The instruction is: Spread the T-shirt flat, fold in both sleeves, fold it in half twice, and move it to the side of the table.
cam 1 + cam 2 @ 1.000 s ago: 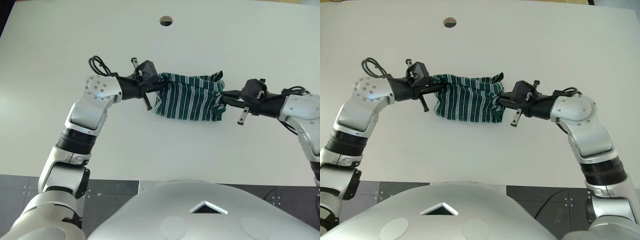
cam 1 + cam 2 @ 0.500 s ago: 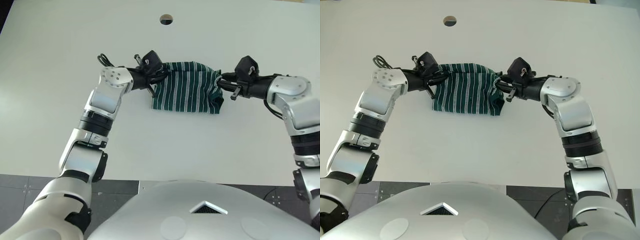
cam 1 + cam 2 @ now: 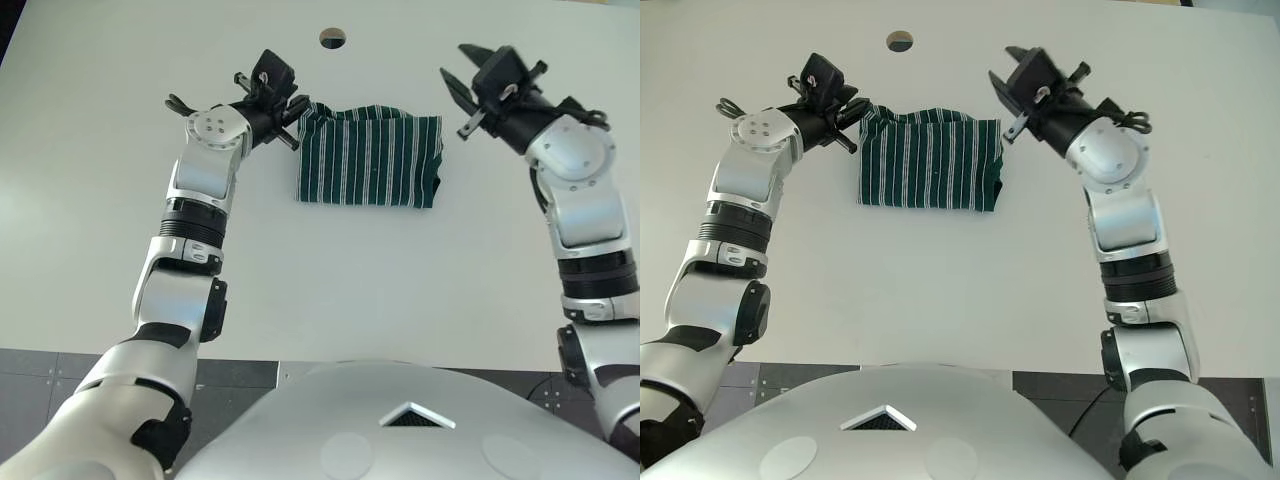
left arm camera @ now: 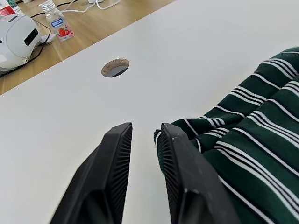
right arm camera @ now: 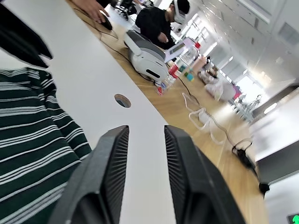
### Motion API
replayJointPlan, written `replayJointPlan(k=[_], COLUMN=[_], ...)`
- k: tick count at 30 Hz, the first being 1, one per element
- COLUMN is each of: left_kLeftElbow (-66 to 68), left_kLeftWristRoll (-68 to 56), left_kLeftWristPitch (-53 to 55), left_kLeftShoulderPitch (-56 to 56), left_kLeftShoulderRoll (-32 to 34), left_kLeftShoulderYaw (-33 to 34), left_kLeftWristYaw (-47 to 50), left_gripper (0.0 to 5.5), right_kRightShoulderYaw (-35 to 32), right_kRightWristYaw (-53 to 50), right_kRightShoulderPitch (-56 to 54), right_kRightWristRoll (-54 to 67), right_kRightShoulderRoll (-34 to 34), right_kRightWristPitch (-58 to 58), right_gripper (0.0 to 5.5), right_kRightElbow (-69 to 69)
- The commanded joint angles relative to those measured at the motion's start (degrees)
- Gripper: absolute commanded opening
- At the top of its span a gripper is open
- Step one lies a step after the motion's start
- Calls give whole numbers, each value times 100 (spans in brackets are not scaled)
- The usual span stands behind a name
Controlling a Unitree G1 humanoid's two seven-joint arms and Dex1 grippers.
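Note:
The T-shirt [image 3: 370,157], dark green with thin white stripes, lies folded into a neat rectangle on the white table [image 3: 330,280], toward its far side. My left gripper [image 3: 292,120] sits at the shirt's far left corner. In the left wrist view its fingers [image 4: 117,154] stand slightly apart with bare table between them and the shirt's hem [image 4: 243,135] just beside one finger. My right gripper [image 3: 455,65] is lifted above the table beyond the shirt's far right corner, open and holding nothing; the shirt [image 5: 32,126] lies below it.
A round cable hole [image 3: 332,39] is set in the table just beyond the shirt. Past the table's far edge stand a white device [image 4: 18,35], small bottles [image 4: 55,18] and cables. Bare tabletop lies in front of the shirt and to both sides.
Both grippers carried the shirt farther away across the table, laid it down flat and let go. The right gripper then rose and moved farther away; the left stays beside the corner.

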Motion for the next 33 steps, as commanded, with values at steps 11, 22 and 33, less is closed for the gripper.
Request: replayJointPlan(k=[11,22,33], left_kLeftElbow=[-2101,-3216,-3213], left_kLeftWristRoll=[-165,-313,-369], left_kLeftWristPitch=[-462,-391,-435], left_kLeftShoulderPitch=[952,1425,1536], left_kLeftShoulderRoll=[-50,-97,-42], left_kLeftShoulderYaw=[802,864,937], left_kLeftWristYaw=[869,924,953], left_gripper=[11,11,11], right_kRightShoulderYaw=[1548,2246,782], right_kRightWristYaw=[-766,-571,449], right_kRightShoulderPitch=[-582,-798,997], right_kRightWristRoll=[-1893,-3471,-2953], right_kRightShoulderRoll=[1229,786,-1544], right_kRightWristPitch=[-633,353,825], right_gripper=[10,10,10], right_kRightElbow=[2056,2883,1041])
